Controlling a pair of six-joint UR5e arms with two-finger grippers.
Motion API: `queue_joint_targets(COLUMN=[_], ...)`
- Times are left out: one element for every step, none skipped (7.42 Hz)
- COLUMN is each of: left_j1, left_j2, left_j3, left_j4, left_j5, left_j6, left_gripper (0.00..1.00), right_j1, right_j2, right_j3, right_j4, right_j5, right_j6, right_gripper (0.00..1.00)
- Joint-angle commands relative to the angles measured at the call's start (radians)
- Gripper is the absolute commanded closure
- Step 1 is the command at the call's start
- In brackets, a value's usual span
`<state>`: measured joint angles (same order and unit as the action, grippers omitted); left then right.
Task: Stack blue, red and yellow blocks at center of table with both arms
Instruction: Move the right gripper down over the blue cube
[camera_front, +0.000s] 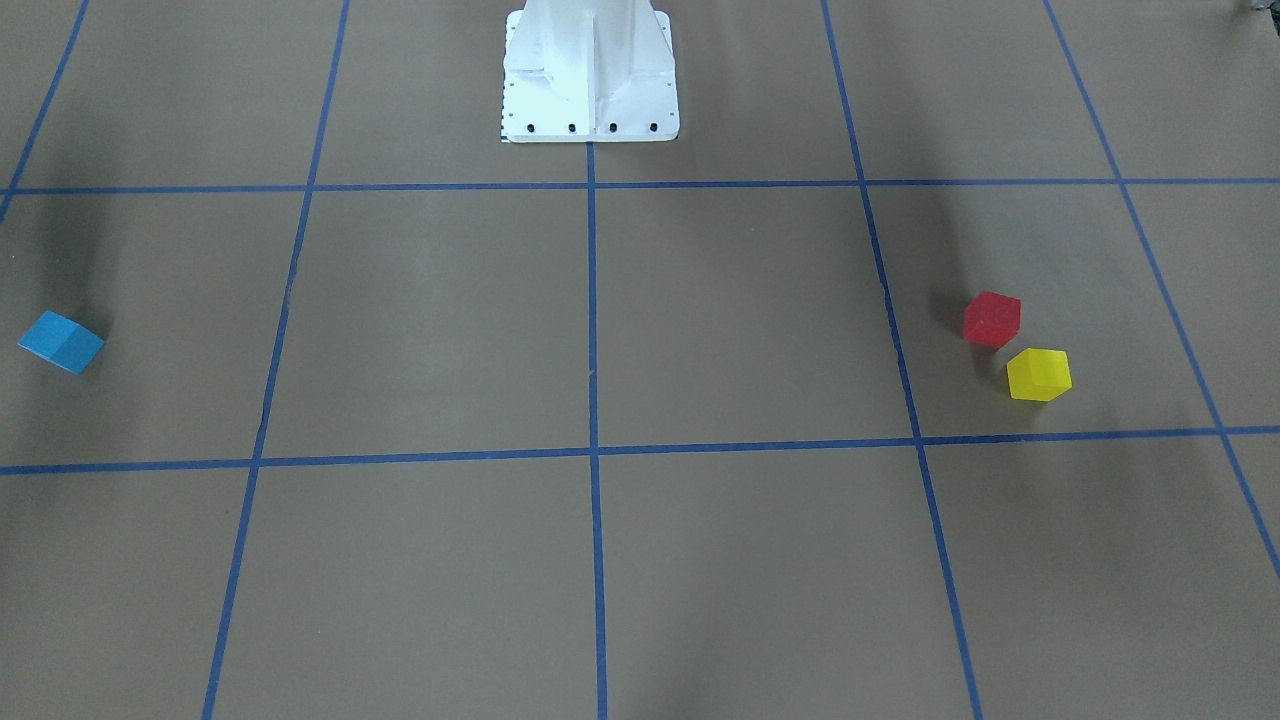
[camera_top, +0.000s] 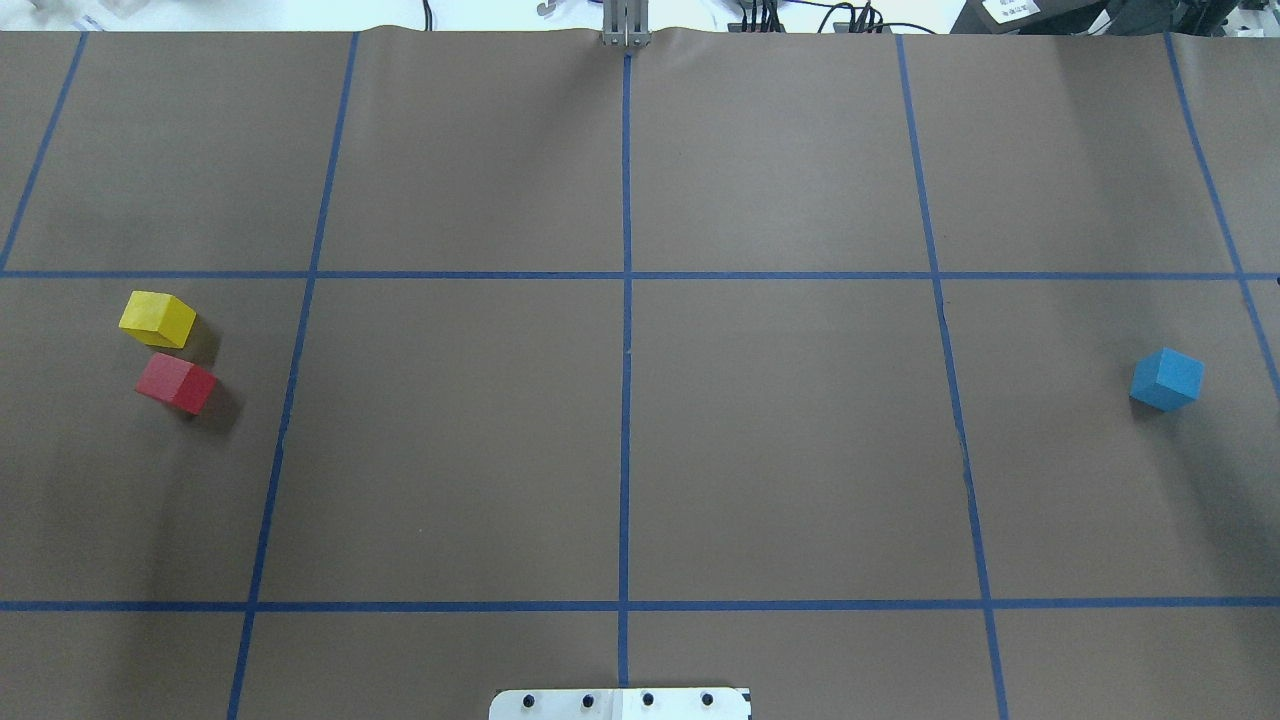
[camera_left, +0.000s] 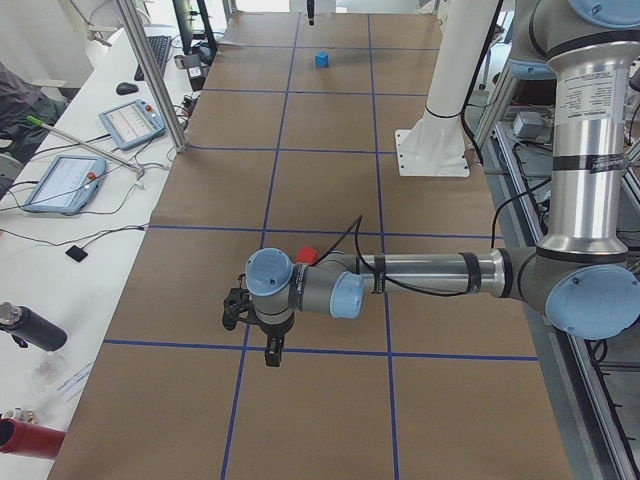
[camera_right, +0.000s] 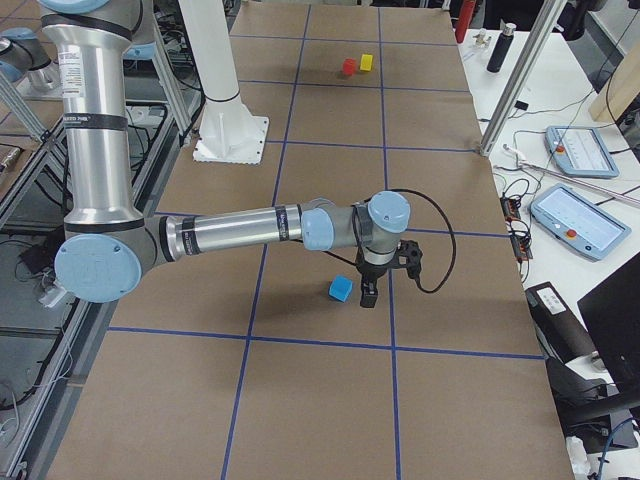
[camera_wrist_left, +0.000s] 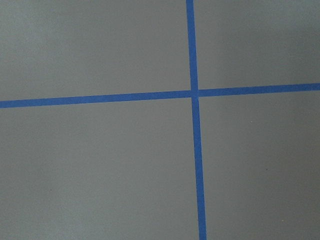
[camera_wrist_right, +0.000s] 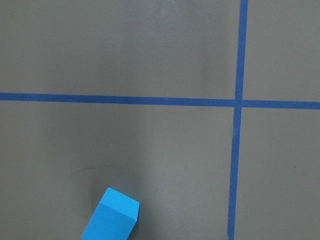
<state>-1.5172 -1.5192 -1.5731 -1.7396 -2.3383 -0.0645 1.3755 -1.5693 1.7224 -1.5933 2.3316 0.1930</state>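
Note:
The blue block (camera_top: 1166, 379) lies far on the table's right side; it also shows low in the right wrist view (camera_wrist_right: 111, 216). The red block (camera_top: 176, 383) and the yellow block (camera_top: 157, 319) lie close together far on the left side. No gripper shows in the overhead or front views. In the exterior right view my right gripper (camera_right: 368, 293) hangs just beside the blue block (camera_right: 341, 289). In the exterior left view my left gripper (camera_left: 271, 352) hangs near the red block (camera_left: 307, 256); the yellow block is hidden there. I cannot tell whether either gripper is open or shut.
The white robot pedestal (camera_front: 590, 75) stands at the table's robot-side edge. Blue tape lines (camera_top: 626, 400) divide the brown table into squares. A side desk with tablets (camera_left: 62, 181) and a metal post (camera_left: 150, 75) runs along the far edge.

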Motion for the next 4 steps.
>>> queue_joint_targets(left_j1=[0.0, 0.0, 0.0, 0.0], left_j2=[0.002, 0.002, 0.002, 0.002], left_j3=[0.01, 0.008, 0.002, -0.001], left_j4=[-0.001, -0.001, -0.003, -0.003], left_j5=[-0.012, -0.013, -0.012, -0.013], left_j6=[0.0, 0.0, 0.002, 0.0], left_gripper=[0.0, 0.0, 0.0, 0.0], right_j1=[-0.047, -0.077, -0.128, -0.183], right_j2=[-0.044, -0.06, -0.061, -0.081], right_j3=[0.006, 0.005, 0.006, -0.001], right_j4=[0.073, 0.081, 0.107, 0.186], right_j5=[0.026, 0.028, 0.026, 0.019], right_j6=[0.005, 0.069, 0.215, 0.373], right_gripper=[0.01, 0.01, 0.01, 0.01])
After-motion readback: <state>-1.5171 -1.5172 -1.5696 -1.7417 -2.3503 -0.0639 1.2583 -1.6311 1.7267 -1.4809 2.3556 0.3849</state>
